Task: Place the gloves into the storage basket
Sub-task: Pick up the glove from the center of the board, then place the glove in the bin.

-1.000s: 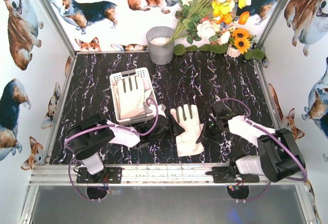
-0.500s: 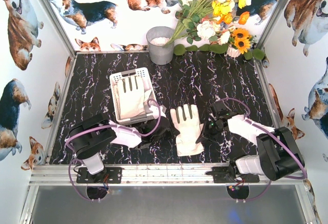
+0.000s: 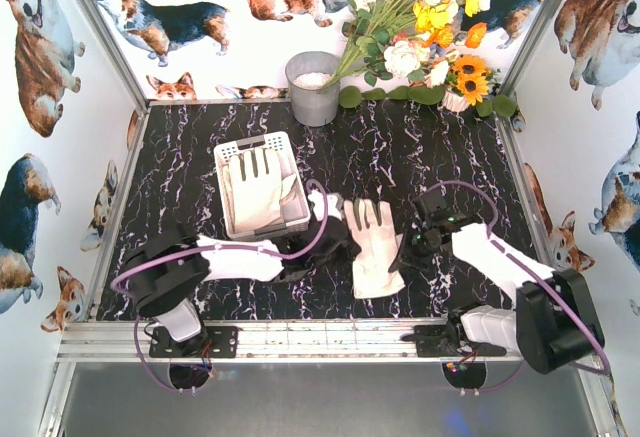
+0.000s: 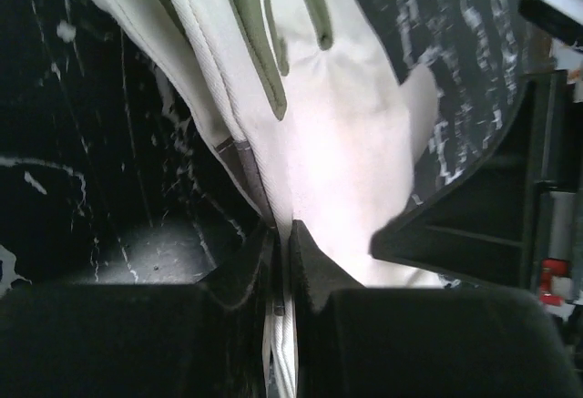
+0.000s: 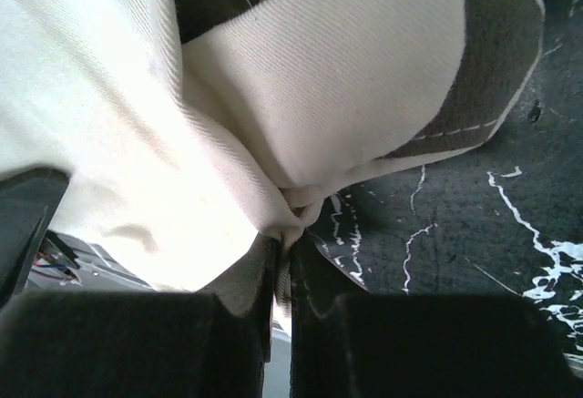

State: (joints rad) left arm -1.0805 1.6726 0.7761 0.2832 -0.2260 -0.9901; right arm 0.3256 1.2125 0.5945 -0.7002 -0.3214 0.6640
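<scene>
One cream-white glove (image 3: 378,249) with grey finger patches sits between my two arms, to the right of the storage basket (image 3: 232,147). My left gripper (image 3: 341,243) is shut on its left edge; the wrist view shows the fabric (image 4: 337,143) pinched between the closed jaws of the left gripper (image 4: 284,230). My right gripper (image 3: 408,249) is shut on the glove's right edge, where bunched cloth (image 5: 319,79) is caught at the right gripper (image 5: 287,239). Another glove (image 3: 256,187) lies flat inside the white lattice basket.
A grey metal bucket (image 3: 313,87) stands at the back, with a bunch of artificial flowers (image 3: 420,27) leaning beside it. Corgi-print walls close in the black marble tabletop (image 3: 180,177) on three sides. An aluminium rail (image 3: 300,337) runs along the near edge.
My left gripper reached right to the glove's left edge and shut on it. The glove has shifted slightly right and tilted, and the right arm has stretched out with it.
</scene>
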